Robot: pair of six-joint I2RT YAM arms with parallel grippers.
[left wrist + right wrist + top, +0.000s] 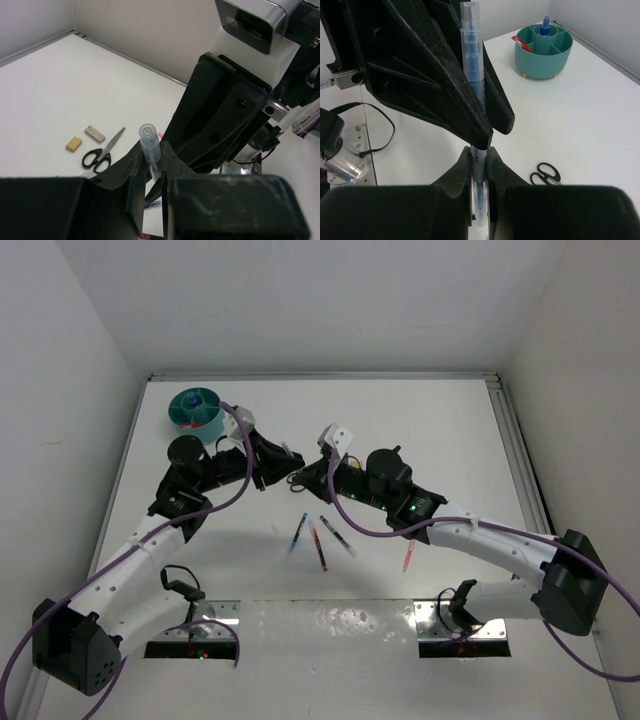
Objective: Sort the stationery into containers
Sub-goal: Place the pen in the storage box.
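Handover, I judged; the clear pen (472, 60) hung above the table, pinched low by the right gripper (479, 159) and near its cap by the left gripper (152, 156), both closed on it; the teal organiser (542, 62) sat nearer the left arm.

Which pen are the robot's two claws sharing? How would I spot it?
Find the middle of the white table, where two black claws meet tip to tip. The left claw and right claw both pinch one see-through pen with blue ink. It is the only pen held in the air; the loose pens lie flat.
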